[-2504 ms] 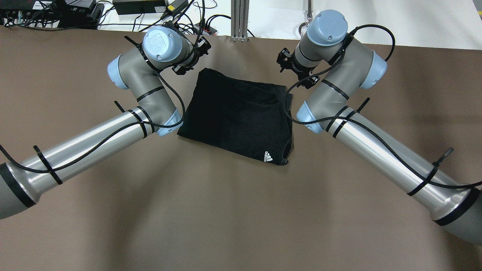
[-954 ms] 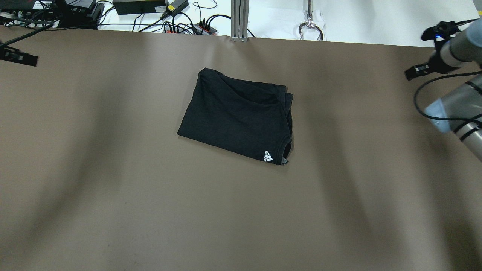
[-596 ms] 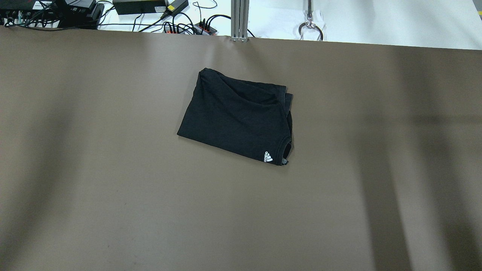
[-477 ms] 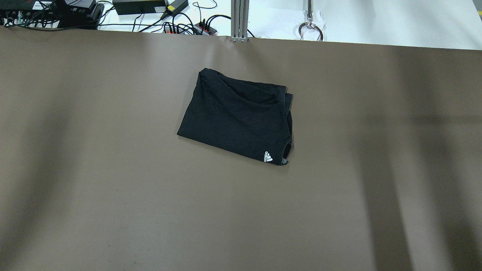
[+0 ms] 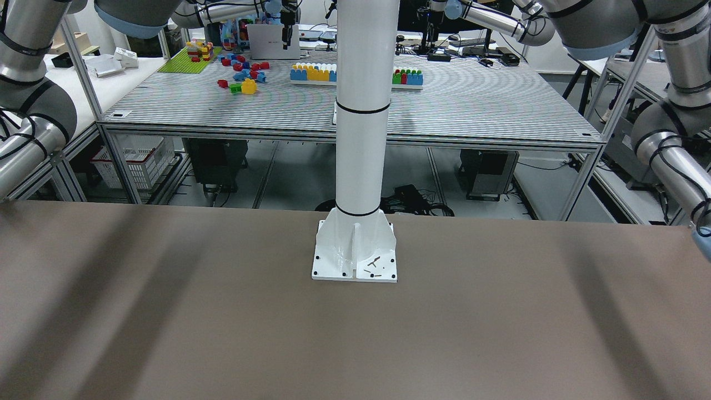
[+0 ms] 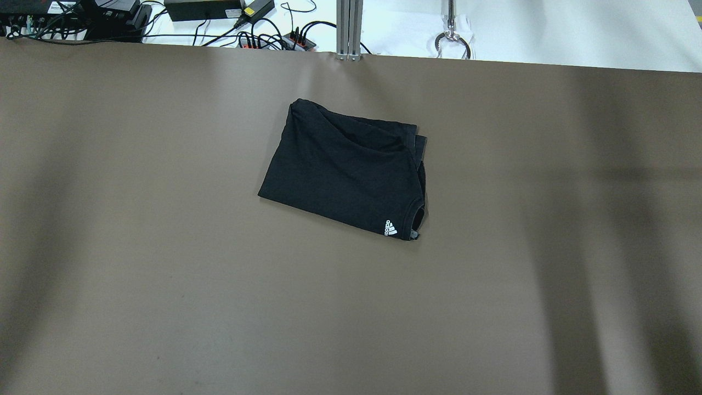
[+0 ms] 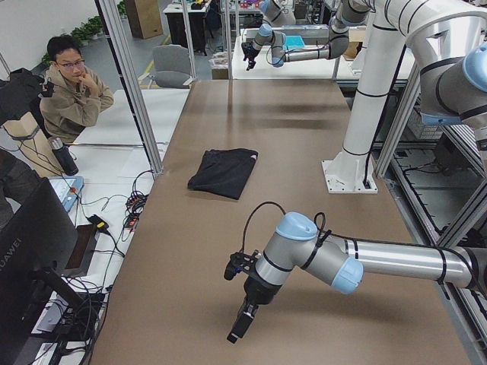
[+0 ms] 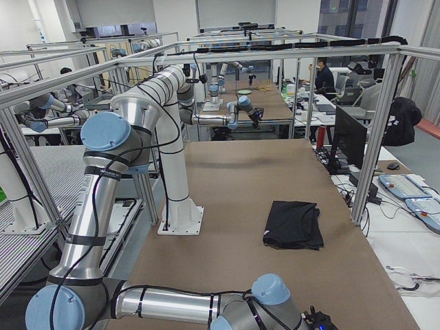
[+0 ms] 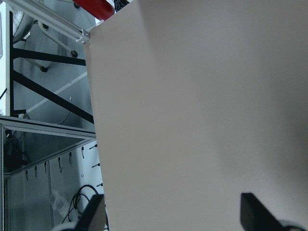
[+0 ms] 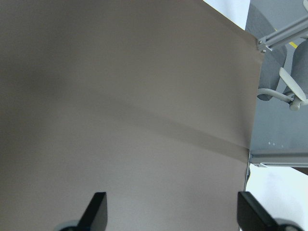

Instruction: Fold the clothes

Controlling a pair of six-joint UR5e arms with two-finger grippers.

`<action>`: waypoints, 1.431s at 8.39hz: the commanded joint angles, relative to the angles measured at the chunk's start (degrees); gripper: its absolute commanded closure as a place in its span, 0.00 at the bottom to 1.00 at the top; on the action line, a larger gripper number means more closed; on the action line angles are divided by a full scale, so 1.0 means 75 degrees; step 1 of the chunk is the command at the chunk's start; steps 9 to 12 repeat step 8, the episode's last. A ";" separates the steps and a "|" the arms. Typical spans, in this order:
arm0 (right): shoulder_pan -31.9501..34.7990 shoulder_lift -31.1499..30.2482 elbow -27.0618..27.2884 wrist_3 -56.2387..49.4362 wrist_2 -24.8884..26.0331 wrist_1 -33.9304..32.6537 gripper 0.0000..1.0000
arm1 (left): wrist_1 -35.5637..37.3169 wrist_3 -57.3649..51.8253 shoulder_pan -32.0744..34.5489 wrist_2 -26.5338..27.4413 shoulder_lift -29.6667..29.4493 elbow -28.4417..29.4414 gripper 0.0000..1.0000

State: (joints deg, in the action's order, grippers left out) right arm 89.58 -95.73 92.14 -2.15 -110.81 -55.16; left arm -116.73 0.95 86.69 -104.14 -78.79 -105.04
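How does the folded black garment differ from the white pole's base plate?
The garment is black, soft and creased; the base plate is white and rigid. The garment looks wider than the base plate. The garment lies loose with nothing on it, while the base plate carries an upright pole. Both lie flat on the brown table.

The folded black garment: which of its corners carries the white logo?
The lower-right corner of the garment in the overhead view, beside the collar opening; the others are plain black.

The clothes [image 6: 343, 170] are matt black cloth, the table [image 6: 164, 285] smooth and matt, the pole [image 5: 364, 139] glossy.
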 commanded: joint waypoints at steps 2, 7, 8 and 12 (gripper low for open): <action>0.0149 -0.0243 0.0405 0.0017 0.0044 0.0019 0.05 | -0.0314 0.0025 0.0416 -0.0096 0.0041 0.0260 0.00; 0.0185 -0.0267 0.0769 0.0052 0.0126 -0.0098 0.05 | -0.0373 0.0131 0.0476 -0.0037 0.0041 0.0202 0.00; 0.0196 -0.0255 0.0781 0.0052 0.0138 -0.0098 0.05 | -0.0361 0.0131 0.0465 -0.0025 0.0029 0.0224 0.00; 0.0196 -0.0255 0.0781 0.0052 0.0138 -0.0098 0.05 | -0.0361 0.0131 0.0465 -0.0025 0.0029 0.0224 0.00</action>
